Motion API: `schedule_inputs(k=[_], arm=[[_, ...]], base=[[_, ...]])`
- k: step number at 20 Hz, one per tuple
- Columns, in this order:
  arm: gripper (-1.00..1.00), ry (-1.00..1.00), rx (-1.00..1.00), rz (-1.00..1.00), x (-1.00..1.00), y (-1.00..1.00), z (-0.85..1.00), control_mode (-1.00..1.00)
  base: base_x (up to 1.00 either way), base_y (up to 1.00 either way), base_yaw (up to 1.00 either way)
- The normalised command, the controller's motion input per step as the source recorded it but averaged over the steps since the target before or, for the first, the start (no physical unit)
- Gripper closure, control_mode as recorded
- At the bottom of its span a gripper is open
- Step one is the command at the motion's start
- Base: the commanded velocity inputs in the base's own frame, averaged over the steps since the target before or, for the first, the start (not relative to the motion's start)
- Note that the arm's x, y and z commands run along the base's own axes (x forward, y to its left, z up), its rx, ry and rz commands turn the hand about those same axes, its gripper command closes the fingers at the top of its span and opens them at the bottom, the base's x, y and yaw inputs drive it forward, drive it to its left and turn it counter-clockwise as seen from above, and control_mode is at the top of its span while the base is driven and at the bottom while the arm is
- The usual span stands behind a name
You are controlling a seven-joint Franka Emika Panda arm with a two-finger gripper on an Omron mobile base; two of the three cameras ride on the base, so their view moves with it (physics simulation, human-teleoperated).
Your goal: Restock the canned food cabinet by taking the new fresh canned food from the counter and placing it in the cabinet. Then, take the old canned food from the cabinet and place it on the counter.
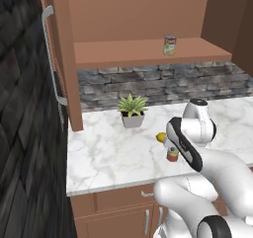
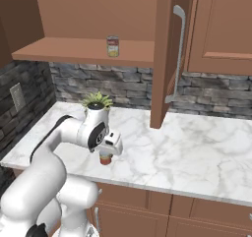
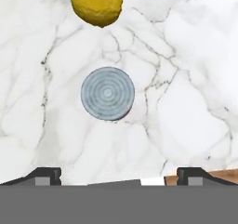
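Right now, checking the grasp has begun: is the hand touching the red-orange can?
Apart. In the hand view the hand is open, fingertips at the bottom edge, bare counter between them and the can.

Kitchen — marble counter (image 1: 113, 153), wooden wall cabinet (image 1: 143, 15).

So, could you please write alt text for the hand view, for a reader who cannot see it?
Looking straight down on a can's ringed grey top, upright on the white marble counter. A yellow lemon lies apart from it near the top edge. Two dark fingers stand wide apart at the bottom, above the can and not touching it.
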Motion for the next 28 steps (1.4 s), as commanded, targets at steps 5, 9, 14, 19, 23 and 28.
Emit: schedule_inputs(k=[5,9,14,19,23,28], arm=[[-1.0,0.0,-0.02,0.02,0.28,0.26,-0.27,-1.0],[-1.0,0.01,-0.05,0.03,0.43,0.1,-0.14,-1.0],[-1.0,0.01,0.0,0.03,0.21,0.0,-0.04,-1.0],[-1.0,0.01,0.0,0.0,-0.02,-0.09,-0.21,-1.0],[-1.0,0.0,0.0,0.0,0.0,0.0,-0.13,-1.0],[-1.0,0.0,0.0,0.0,0.0,-0.07,-0.09,-1.0]], base=[[0.0,0.0,0.0],[0.0,0.0,0.0],[0.0,0.0,0.0],[0.0,0.0,0.0],[0.0,0.0,0.0],[0.0,0.0,0.0]])
